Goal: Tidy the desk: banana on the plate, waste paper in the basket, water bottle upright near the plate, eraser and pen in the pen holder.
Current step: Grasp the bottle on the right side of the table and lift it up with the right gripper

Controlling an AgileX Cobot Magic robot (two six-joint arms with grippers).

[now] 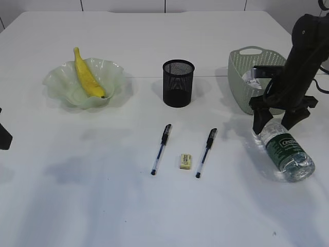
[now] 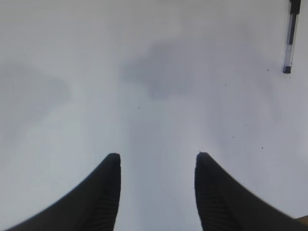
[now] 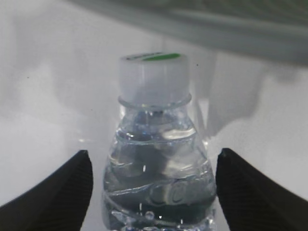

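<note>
Left pincer: spread and holding nothing, it hangs over bare counter at the left edge, with wide open room all around it.
Plate: the wavy glass dish sits far left and already carries the banana, which lies along its middle, dark tip toward the camera.
Pen holder: upright at centre back, mouth open and, as far as the exterior view shows, nothing inside; clear space on every side for a drop from above.
Pens and eraser: the left pen, the eraser and the right pen lie flat in a loose row in front of the holder, apart from one another, each with space for a grasp.
Basket: at right back, with something white, probably the waste paper, inside.
Water bottle: on its side just in front of the basket, cap toward it, body pointing at the near right edge.
Right pincer: spread wide, tips either side of the bottle's neck without gripping, apparently poised to lift it; the basket wall close behind leaves little room.
</note>
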